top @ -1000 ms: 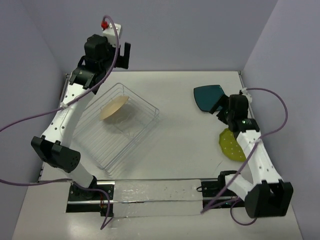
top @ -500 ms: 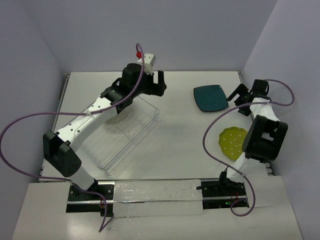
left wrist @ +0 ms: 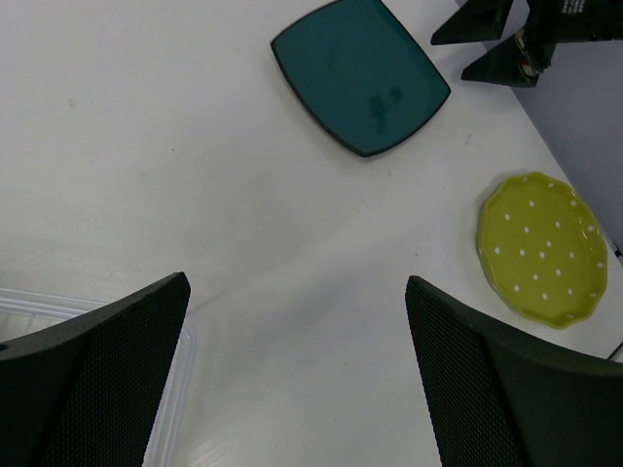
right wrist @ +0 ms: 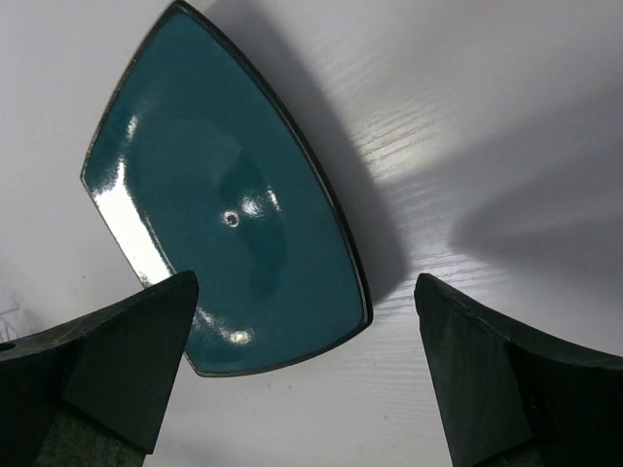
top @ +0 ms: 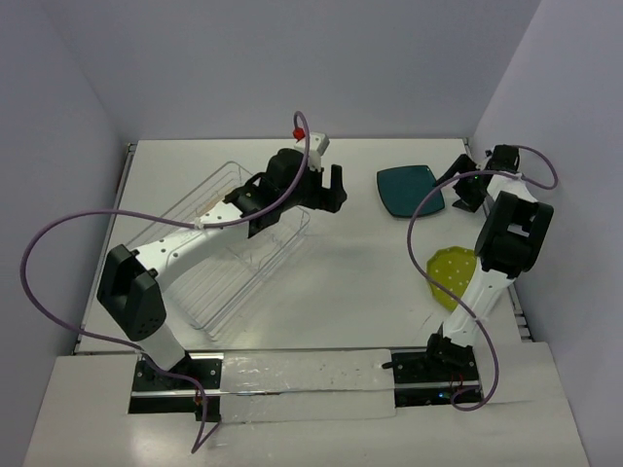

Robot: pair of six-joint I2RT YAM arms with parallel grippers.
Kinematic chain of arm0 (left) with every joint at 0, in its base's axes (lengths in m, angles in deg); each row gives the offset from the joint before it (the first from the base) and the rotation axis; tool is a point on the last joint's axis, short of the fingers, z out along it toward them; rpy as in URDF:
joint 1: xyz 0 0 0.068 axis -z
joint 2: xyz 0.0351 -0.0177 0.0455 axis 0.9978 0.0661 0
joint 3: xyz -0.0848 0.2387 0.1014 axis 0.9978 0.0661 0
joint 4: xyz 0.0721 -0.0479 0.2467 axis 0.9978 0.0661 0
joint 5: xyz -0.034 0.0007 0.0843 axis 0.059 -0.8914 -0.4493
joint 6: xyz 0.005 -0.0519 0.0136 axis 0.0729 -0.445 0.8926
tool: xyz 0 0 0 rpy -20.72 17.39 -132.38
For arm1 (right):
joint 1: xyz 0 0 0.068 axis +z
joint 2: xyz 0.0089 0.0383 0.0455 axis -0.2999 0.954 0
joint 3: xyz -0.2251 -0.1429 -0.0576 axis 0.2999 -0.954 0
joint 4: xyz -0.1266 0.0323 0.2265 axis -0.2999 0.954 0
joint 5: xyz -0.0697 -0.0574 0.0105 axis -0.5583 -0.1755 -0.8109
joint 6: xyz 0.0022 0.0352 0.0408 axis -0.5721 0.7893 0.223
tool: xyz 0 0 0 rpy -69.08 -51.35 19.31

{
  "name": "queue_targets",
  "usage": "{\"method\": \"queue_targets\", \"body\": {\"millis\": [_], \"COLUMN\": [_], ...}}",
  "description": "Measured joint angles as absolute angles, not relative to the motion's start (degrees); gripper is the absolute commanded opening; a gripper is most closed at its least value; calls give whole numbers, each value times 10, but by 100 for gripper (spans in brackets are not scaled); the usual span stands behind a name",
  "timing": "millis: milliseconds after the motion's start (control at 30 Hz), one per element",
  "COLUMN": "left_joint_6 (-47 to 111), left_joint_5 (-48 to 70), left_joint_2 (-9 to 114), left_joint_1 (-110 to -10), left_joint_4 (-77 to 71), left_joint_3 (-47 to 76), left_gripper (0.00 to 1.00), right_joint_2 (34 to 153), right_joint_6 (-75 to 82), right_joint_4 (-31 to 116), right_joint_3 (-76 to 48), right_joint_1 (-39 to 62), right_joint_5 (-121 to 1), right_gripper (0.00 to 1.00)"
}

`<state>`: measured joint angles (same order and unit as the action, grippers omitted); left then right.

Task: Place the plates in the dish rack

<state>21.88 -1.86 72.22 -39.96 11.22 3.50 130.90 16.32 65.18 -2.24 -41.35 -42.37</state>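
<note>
The dark teal plate (top: 409,190) lies flat at the back right, also in the left wrist view (left wrist: 360,73) and the right wrist view (right wrist: 224,204). The yellow-green dotted plate (top: 453,275) lies flat near the right edge, and shows in the left wrist view (left wrist: 543,248). The wire dish rack (top: 219,258) stands at the left. A sliver of the cream floral plate is visible in the rack, behind the left arm. My left gripper (top: 331,193) is open and empty above the table just right of the rack (left wrist: 295,331). My right gripper (top: 459,187) is open and empty, just right of the teal plate (right wrist: 305,292).
The left arm (top: 224,219) stretches across the rack's back half. The rack's back right corner (left wrist: 180,389) sits under the left finger. Purple cables loop beside both arms. Walls close the back and both sides of the table.
The left arm has swung from the back left across the rack towards the centre, covering most of the cream plate. The right arm has reached to the back right beside the teal plate.
</note>
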Motion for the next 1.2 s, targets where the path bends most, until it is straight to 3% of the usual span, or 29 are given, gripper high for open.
{"method": "queue_targets", "body": {"millis": [233, 333, 567, 867, 967, 1200], "left_joint_6": [209, 203, 199, 189, 180, 137], "left_joint_5": [-17, -16, -16, -17, -17, -2], "left_joint_2": [766, 776, 779, 779, 780, 804], "left_joint_1": [-389, -385, -380, -379, -378, -376], "left_joint_4": [112, 113, 113, 112, 109, 89], "left_joint_3": [34, 33, 28, 25, 25, 19], "left_gripper": [99, 99, 99, 99, 99, 99], "right_joint_2": [1344, 1347, 1352, 1358, 1357, 1297], "right_joint_6": [163, 164, 170, 181, 194, 247], "right_joint_4": [651, 647, 642, 646, 625, 544], "right_joint_3": [-22, -24, -31, -46, -65, -184], "right_joint_1": [-413, -412, -411, -410, -410, -410], "right_joint_5": [-381, -364, -352, -350, -318, -294], "right_gripper": [98, 92, 53, 18, 0, 0]}}
